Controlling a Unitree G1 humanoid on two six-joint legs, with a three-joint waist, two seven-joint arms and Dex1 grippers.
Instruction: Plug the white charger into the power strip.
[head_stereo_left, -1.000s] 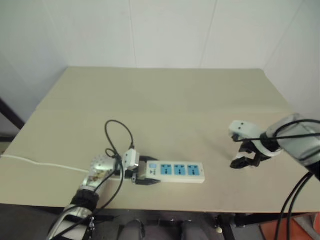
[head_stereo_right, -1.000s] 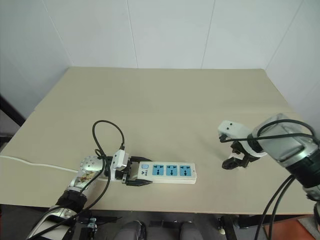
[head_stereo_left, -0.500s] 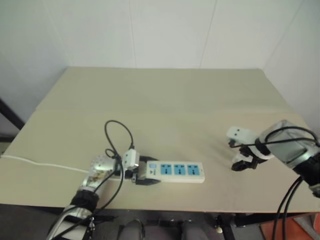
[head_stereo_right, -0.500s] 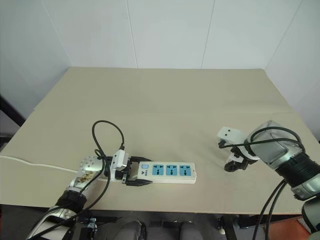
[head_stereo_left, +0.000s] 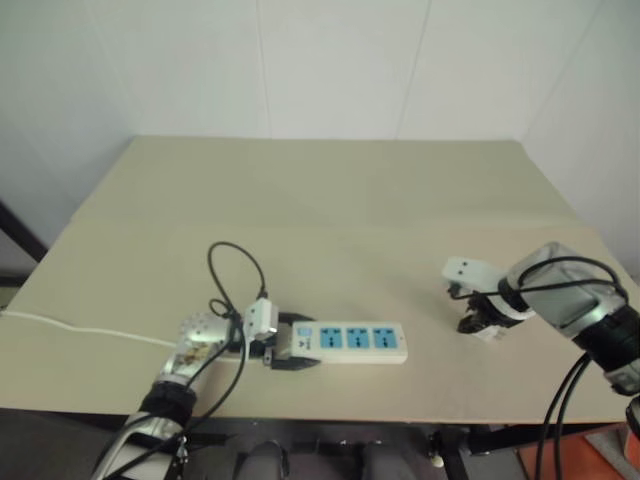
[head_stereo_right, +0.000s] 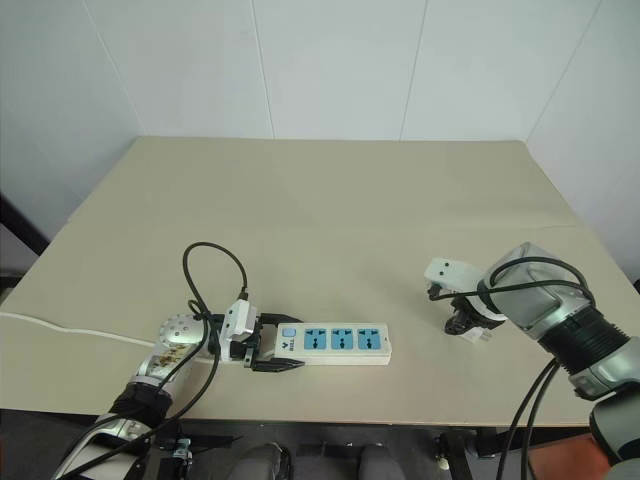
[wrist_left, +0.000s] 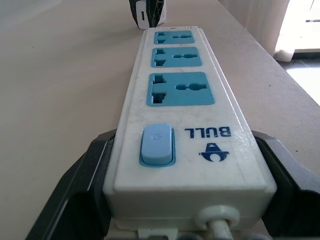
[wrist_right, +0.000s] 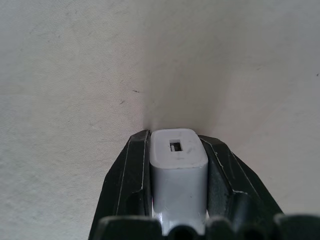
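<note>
Pinched between the black fingers of the right claw (wrist_right: 179, 192), the white charger (wrist_right: 179, 167) sits low over the bare worktop (head_stereo_right: 330, 200) at the robot's right, its port end turned toward the wrist camera and its prongs sticking out sideways to the right. Well apart to the left lies the power strip (head_stereo_right: 335, 342), its long axis running left to right along the near edge, three blue socket faces turned up and the blue switch (wrist_left: 157, 145) at its left end. Steadying that switch end, the left claw (head_stereo_right: 268, 350) stands spread around the strip's sides. Judged from here, the charger must travel leftward to reach the nearest socket, prongs downward.
</note>
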